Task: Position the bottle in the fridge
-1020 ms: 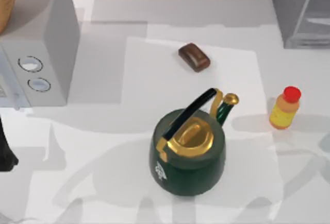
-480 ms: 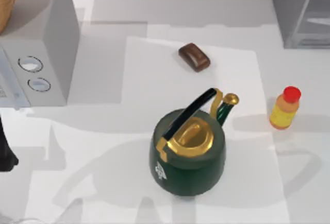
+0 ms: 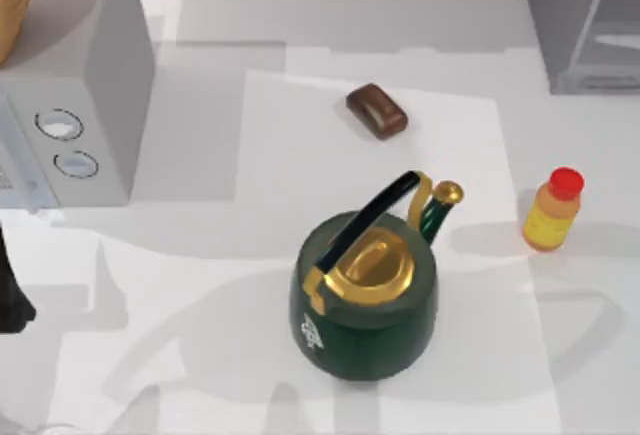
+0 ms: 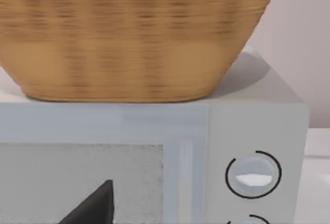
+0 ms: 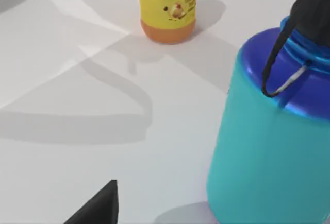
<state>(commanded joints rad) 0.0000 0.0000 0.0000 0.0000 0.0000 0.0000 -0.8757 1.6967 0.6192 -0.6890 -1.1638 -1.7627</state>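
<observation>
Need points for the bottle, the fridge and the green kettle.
bottle [image 3: 551,217], top view, on its yellow-orange body below the red cap.
fridge [image 3: 560,15], top view, on its grey side wall.
green kettle [image 3: 390,330], top view, on its dark green body under the gold lid.

Table [image 3: 200,375], laid out as follows. Far left: box with two dials [image 3: 70,145], a basket [image 4: 134,38] resting on its top. Far right corner: fridge [image 3: 580,25]. Centre, toward the near edge: kettle [image 3: 365,290], upright. Behind the kettle, well apart: block [image 3: 377,110], lying flat. Right of the kettle, in front of the fridge and well apart from it: bottle [image 3: 552,210], upright. Near the bottle, on its near side: jug [image 5: 273,136], standing apart from it.
</observation>
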